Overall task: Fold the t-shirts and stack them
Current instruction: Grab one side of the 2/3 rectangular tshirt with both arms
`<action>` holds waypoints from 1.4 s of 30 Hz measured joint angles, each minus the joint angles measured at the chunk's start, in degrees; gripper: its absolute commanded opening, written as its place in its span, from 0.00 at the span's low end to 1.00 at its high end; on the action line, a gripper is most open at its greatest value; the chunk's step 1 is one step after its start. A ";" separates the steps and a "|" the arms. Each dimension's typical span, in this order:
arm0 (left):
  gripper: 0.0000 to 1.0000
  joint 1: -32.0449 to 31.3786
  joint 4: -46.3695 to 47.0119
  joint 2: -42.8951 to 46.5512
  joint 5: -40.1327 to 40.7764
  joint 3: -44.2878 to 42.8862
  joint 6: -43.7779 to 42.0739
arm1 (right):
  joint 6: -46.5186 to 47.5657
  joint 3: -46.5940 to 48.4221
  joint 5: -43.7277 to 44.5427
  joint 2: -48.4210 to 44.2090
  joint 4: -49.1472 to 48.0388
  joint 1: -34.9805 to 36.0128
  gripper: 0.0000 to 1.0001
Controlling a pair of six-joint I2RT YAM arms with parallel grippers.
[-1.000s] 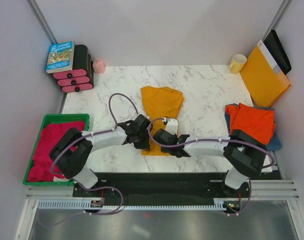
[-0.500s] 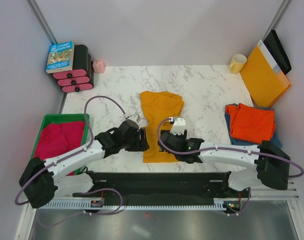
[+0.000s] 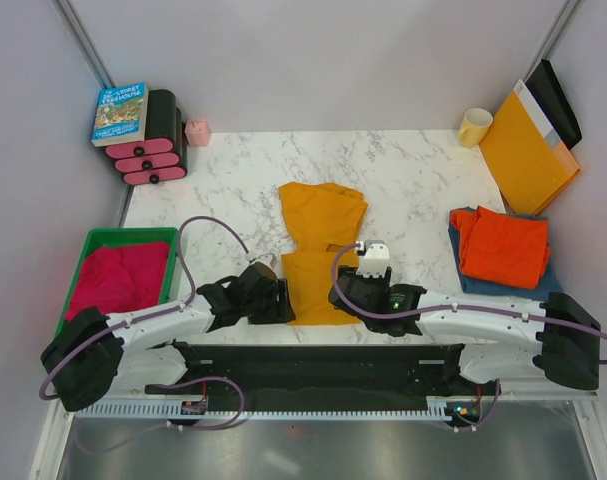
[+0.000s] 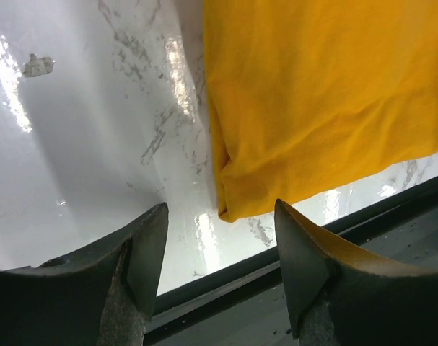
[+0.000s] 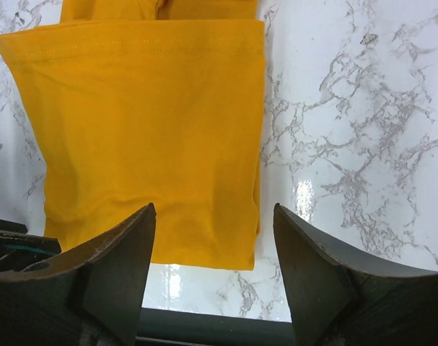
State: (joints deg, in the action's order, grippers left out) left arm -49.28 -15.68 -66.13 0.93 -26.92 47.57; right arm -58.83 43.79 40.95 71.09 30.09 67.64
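White marble tabletop (image 3: 413,190).
- Mustard-yellow t-shirt (image 3: 318,250): folded, centre, reaching the near edge.
- Blue t-shirt (image 3: 470,283): right edge, with the orange-red t-shirt (image 3: 503,245) folded on top.
- Yellow mug (image 3: 474,127): far right corner, upright.
- Yellow-orange envelope (image 3: 528,150): right edge, leaning, beside the mug.
- Small pink cup (image 3: 197,132): far left corner.

left arm (image 3: 163,318): white links, black joints, showing at 8 o'clock
right arm (image 3: 483,318): white links, black joints, green light glowing near wrist
cables (image 3: 211,218): mauve, looping along both arms
fingers (image 4: 143,245): dark grey wedges, looking matte
wrist camera block (image 3: 375,255): white, boxy
base plate (image 3: 313,362): black, lying at 6 o'clock
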 measured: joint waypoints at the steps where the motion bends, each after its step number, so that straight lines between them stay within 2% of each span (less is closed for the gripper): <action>1: 0.67 -0.11 0.66 -0.33 0.00 0.00 0.48 | -0.17 -0.02 0.13 -0.20 0.37 0.09 0.73; 3: 0.66 -0.24 1.49 -0.72 0.04 0.00 1.09 | -0.52 -0.11 0.37 -0.55 0.83 0.22 0.73; 6: 0.57 -0.61 2.32 -1.29 0.07 0.02 1.75 | -1.16 -0.33 0.52 -0.90 1.22 0.42 0.73; 10: 0.35 -1.68 1.77 -3.41 0.55 -0.87 2.82 | -2.08 -1.57 0.48 -1.31 1.49 0.52 0.73; 15: 0.29 -3.72 -0.79 -7.56 1.73 -4.13 3.61 | -2.95 -3.08 0.46 -2.27 2.12 0.68 0.73; 19: 0.11 -4.85 -1.70 -9.75 2.23 -5.73 4.46 | -3.32 -3.50 0.33 -2.86 2.08 0.79 0.73; 22: 0.08 -5.31 -1.81 -10.12 2.56 -5.97 5.03 | -3.76 -4.42 -0.39 -3.23 1.88 0.94 0.72; 24: 0.02 -5.51 -1.86 -10.10 2.89 -5.97 5.31 | -4.20 -5.62 -1.33 -3.34 1.14 1.55 0.72; 31: 0.02 -5.86 -1.99 -9.88 3.50 -5.95 5.81 | -7.10 -9.09 -4.52 -1.88 -1.27 4.92 0.72; 42: 0.02 -5.92 -2.51 -9.20 3.56 -5.60 5.95 | -12.85 -12.63 -3.89 1.66 -4.00 5.29 0.68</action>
State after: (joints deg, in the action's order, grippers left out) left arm -55.20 -18.20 -75.33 4.49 -32.51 53.52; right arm -71.68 31.16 37.06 72.75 26.09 72.93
